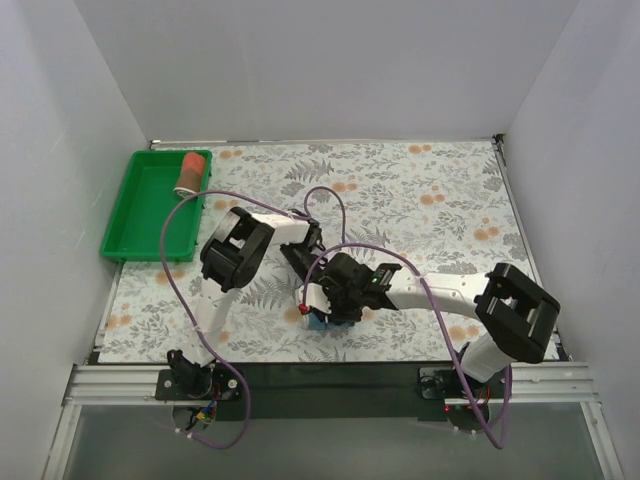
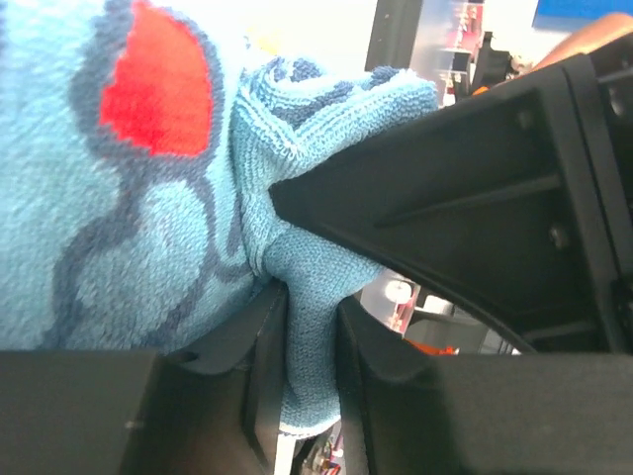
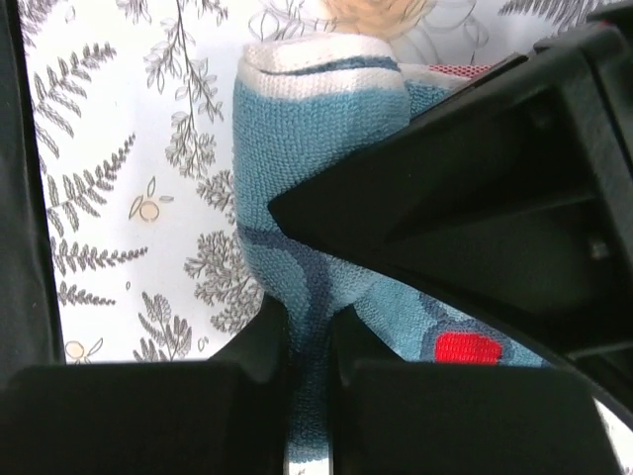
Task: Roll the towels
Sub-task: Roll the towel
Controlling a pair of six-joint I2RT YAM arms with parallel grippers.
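The light blue towel [image 1: 316, 320] with dark print and a red patch is bunched at the near middle of the table, mostly hidden under the two grippers. My left gripper [image 2: 312, 366] is shut on a fold of the blue towel [image 2: 148, 198], which fills that view. My right gripper [image 3: 310, 386] is shut on another fold of the same towel [image 3: 316, 129], whose white-edged end stands above the floral cloth. In the top view both grippers meet over the towel, the left gripper [image 1: 300, 262] just behind the right gripper [image 1: 335, 300]. The rust-red towel [image 1: 189, 173] lies rolled in the green tray.
The green tray [image 1: 140, 210] sits at the far left on the floral tablecloth [image 1: 420, 200]. White walls enclose the table on three sides. Purple cables loop over both arms near the middle.
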